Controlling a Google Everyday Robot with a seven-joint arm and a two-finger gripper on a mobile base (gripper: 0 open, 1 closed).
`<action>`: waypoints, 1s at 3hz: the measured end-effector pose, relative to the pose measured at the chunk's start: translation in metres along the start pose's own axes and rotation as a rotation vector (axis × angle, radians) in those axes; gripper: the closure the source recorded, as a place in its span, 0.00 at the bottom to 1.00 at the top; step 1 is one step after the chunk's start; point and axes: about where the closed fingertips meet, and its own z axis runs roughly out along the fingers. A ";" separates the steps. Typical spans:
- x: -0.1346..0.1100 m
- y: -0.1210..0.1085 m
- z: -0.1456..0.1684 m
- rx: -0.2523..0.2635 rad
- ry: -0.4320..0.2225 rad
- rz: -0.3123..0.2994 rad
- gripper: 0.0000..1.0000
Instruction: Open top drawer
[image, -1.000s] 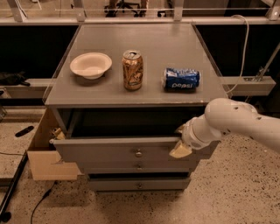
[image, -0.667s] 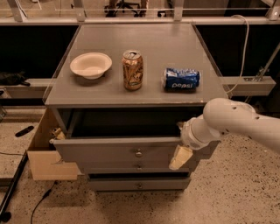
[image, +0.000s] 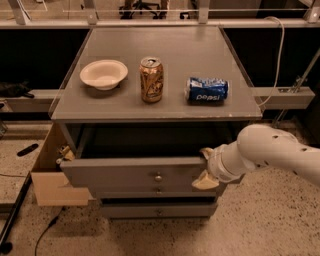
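Camera feed, the only one I get: the top drawer (image: 125, 172) sits pulled partway out of the grey cabinet (image: 165, 45). Its flat front stands forward of the middle drawer (image: 125, 192) and the bottom drawer (image: 130, 210), which both look pushed in. I can see a dark gap behind the front panel, and the small round knob (image: 158, 177) is dead centre on it.

The gripper (image: 205, 167) is at the right end of that drawer front, not at the knob. It comes in from the right on the fat white arm (image: 280, 155). The two cream fingertips (image: 206, 151) are spread apart, one up by the top edge of the front and the other down by its lower edge. I honestly can't tell if either one is pressing on the panel or just sitting next to it. Nothing looks pinched between them.

On top of the cabinet, left to right, there's a white bowl (image: 103, 74), a gold can (image: 151, 79) standing upright, and a blue Pepsi can (image: 207, 90) lying on its side. All three are apart from each other.

A cardboard box (image: 47, 187) sits on the speckled floor (image: 260, 225), right up against the cabinet's left side.
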 end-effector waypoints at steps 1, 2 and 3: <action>-0.002 0.000 -0.004 -0.001 -0.001 0.000 0.73; -0.005 -0.002 -0.009 0.000 -0.001 0.000 0.96; -0.009 0.012 -0.019 0.009 -0.023 -0.015 1.00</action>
